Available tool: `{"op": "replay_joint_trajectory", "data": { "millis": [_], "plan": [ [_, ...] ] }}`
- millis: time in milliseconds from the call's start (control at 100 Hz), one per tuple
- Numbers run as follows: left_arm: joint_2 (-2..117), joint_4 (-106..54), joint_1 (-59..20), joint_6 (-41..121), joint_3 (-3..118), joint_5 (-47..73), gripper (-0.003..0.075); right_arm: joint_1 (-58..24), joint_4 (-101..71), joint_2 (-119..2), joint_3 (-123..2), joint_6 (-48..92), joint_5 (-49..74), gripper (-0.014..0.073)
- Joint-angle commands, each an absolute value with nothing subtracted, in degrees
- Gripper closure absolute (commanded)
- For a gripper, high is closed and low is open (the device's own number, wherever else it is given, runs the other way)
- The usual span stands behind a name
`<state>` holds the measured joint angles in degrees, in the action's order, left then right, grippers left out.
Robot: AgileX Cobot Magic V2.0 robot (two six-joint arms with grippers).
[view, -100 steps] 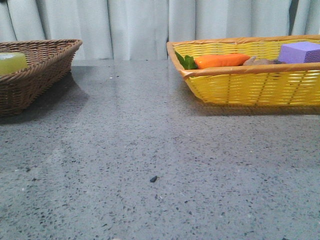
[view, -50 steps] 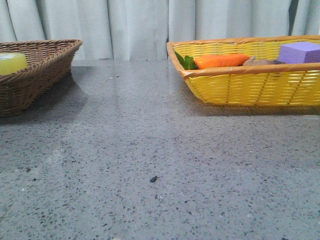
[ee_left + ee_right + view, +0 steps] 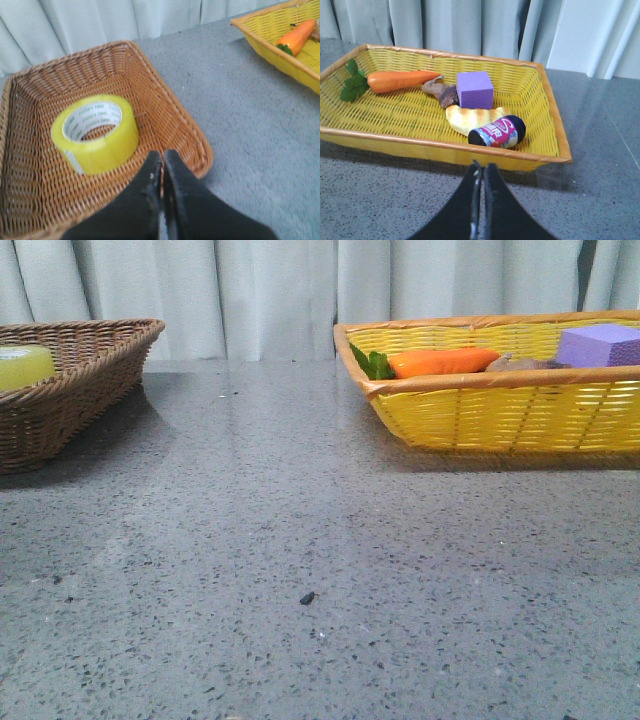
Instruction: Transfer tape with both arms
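**Q.** Where does the tape lie, and how do the end effectors stand?

**A.** The tape (image 3: 95,131) lies flat, core opening upward, inside the brown wicker basket (image 3: 170,117) at the counter's far-left corner. The left gripper (image 3: 162,159) hangs just above the basket's near rim, fingers pressed together and holding nothing. The right gripper (image 3: 481,171) hangs near the yellow basket (image 3: 445,148) toward the far-right corner, fingers likewise together and empty.

**Q.** How is the roll likely to handle?

**A.** By judgement: a wide, stiff roll, moderately light, unlikely to deform or break. Its glossy outer face may slip under hard fingers. The surer hold is probably across the wall, one finger inside the white core and one outside, which would also leave the opposite side of the ring free for the second arm to take. The jaws must first part.

**Q.** What does each view add?

**A.** The left wrist view alone shows the whole roll, its green-lettered core and its place on the basket floor. The front view shows only a yellow sliver of it above the brown rim, and neither gripper; it does show the bare counter (image 3: 300,540) between the two baskets. The right wrist view alone reveals the yellow basket's full contents: carrot (image 3: 402,80), purple block (image 3: 475,89), a brown root-like piece (image 3: 440,91), a yellow bread-like item (image 3: 470,117) and a small lidded jar (image 3: 498,133).
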<state>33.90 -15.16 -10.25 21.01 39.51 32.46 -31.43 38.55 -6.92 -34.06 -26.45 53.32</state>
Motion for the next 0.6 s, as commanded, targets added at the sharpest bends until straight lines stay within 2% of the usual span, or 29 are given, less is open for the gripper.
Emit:
{"op": "replay_joint_trajectory", "data": {
  "millis": [0,320,590],
  "plan": [
    [28.0,-17.6,-10.7,21.0,35.6,26.7,0.0741,-31.0,41.7,-5.8,-34.4,-26.8,47.8,0.066],
    [10.3,-18.7,-10.7,21.0,25.9,26.7,0.0741,-31.0,42.8,0.8,-31.6,-27.0,45.6,0.066],
    [7.4,-18.7,-10.7,21.0,25.8,26.7,0.0741,-31.0,42.5,1.1,-31.6,-27.0,47.2,0.066]
  ]
}}
